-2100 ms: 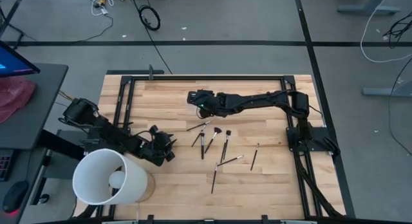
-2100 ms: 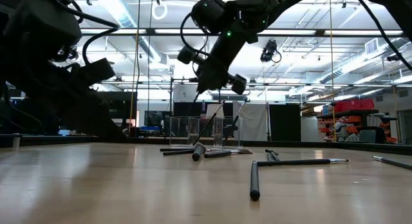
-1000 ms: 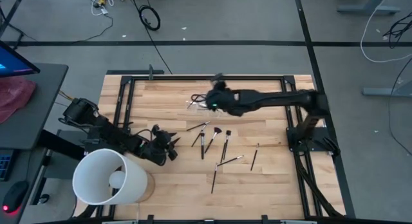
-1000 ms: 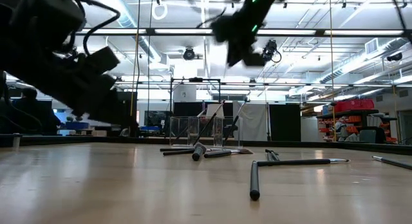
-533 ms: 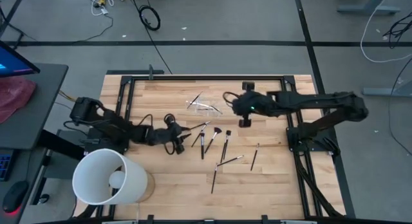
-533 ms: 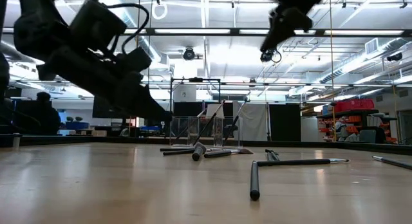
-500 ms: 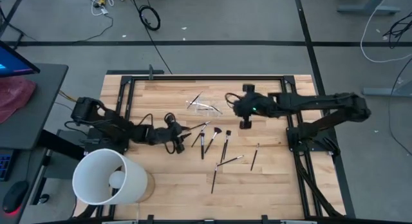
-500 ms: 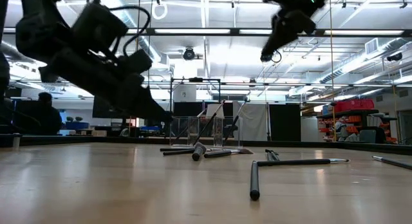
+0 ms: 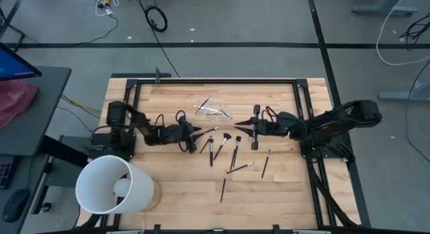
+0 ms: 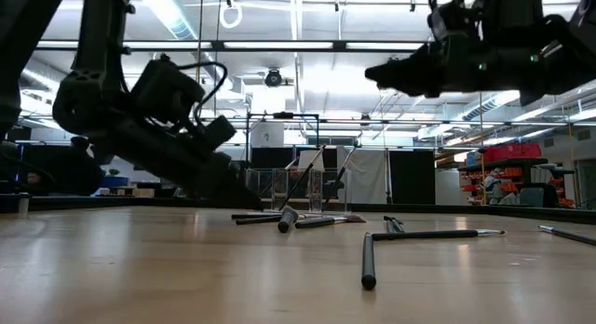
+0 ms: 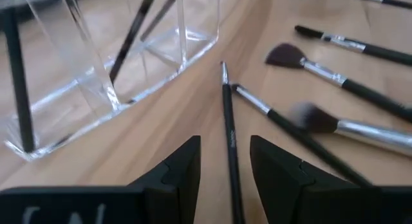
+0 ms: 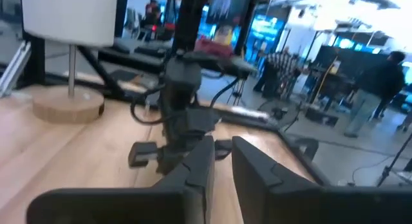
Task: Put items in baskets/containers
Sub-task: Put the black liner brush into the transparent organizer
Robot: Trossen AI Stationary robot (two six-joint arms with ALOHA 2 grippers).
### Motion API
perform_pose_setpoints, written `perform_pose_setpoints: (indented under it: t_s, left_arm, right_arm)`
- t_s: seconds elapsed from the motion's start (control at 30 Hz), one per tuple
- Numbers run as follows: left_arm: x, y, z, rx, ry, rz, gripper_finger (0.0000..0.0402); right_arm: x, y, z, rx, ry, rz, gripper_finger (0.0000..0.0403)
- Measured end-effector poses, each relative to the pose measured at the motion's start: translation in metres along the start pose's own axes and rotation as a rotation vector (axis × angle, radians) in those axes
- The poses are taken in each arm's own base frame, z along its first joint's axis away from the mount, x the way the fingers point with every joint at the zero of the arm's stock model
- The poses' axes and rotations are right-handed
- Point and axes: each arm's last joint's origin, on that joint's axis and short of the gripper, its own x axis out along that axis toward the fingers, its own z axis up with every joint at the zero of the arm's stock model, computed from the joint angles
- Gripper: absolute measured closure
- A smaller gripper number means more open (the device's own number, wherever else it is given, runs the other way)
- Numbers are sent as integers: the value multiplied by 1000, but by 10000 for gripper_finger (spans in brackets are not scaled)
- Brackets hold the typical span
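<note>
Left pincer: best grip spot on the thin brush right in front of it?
Grip mid-handle on the thin brush, coming from above with the fingers either side. It lies flat, lengthwise between the open left pincer fingers; its far tip nears the clear holder.

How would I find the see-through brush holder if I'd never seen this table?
Start at the wooden table and look toward its far edge, about midway across. The clear plastic holder stands there with a couple of brushes leaning in it. Unlike the big white lamp at the near left corner, it is small and nearly invisible against the wood.
</note>
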Motion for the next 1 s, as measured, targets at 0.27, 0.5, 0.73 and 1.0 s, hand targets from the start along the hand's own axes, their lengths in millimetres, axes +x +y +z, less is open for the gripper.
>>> perform_pose_setpoints:
  t_s: [0.27, 0.5, 0.73, 1.0]
  left_arm:
    - [24, 1, -10, -10, 19, 9, 264]
    - [26, 4, -18, -13, 41, 18, 303]
    - [25, 4, -20, -29, 42, 18, 387]
    - [22, -5, -13, -21, -51, -57, 389]
  right_arm:
    - [33, 5, -18, 3, 146, 40, 279]
    - [50, 9, -34, 48, 286, 72, 230]
    - [55, 11, -36, 44, 296, 94, 222]
    - [61, 18, -57, 63, 355, 163, 222]
